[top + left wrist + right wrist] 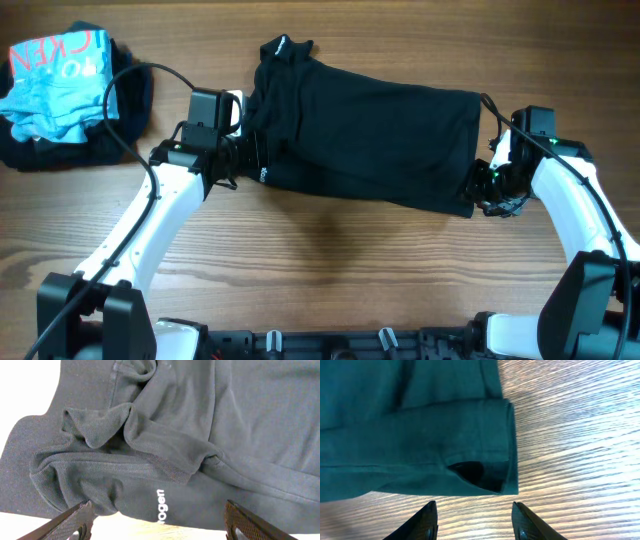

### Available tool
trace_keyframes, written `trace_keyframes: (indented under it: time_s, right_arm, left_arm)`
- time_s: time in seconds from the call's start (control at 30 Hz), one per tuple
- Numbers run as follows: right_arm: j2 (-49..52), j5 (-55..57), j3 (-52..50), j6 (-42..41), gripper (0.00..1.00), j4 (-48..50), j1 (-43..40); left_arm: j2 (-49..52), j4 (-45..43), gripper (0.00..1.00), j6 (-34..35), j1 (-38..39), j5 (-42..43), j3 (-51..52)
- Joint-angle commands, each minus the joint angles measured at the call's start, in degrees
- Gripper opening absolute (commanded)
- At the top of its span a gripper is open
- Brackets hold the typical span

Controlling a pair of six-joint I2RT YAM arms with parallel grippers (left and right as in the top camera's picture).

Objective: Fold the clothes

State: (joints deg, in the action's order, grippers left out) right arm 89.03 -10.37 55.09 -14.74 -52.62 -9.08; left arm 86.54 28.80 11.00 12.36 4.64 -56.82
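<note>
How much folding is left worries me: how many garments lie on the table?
3: a black T-shirt in the middle, a light-blue garment far left, dark cloth under it; more may hide there.

T-shirt (370, 140) centred on table (330, 265)

The left arm (140, 225) and right arm (575, 205) are showing white shells and black joints. Black cables (165, 69) are trailing behind the jaws, ahead of which dark wedge fingers (425, 522) are tapering.
</note>
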Motion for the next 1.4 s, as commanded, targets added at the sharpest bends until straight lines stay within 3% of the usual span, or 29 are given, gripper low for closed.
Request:
trace_keyframes:
  time_s: [0.0,0.3,0.57,1.37]
  right_arm:
    - [-0.74,3.82,-1.9,-2.14,0.48,0.72,0.22]
    - [-0.46,2.86,-5.22,-2.25,0.48,7.34,0.22]
    - [-0.35,2.82,-5.25,-2.38,0.39,8.5,0.24]
    - [-0.31,-2.19,-9.84,-2.36,0.31,15.8,0.22]
  left_arm:
    - [-0.5,-0.74,0.83,0.11,-0.11,1.09,-0.9]
    - [-0.5,-1.62,0.84,0.09,-0.11,0.63,-0.9]
    - [-0.5,-1.62,0.85,0.09,-0.11,0.63,-0.9]
    - [-0.5,-1.6,0.86,0.09,-0.11,0.22,-0.9]
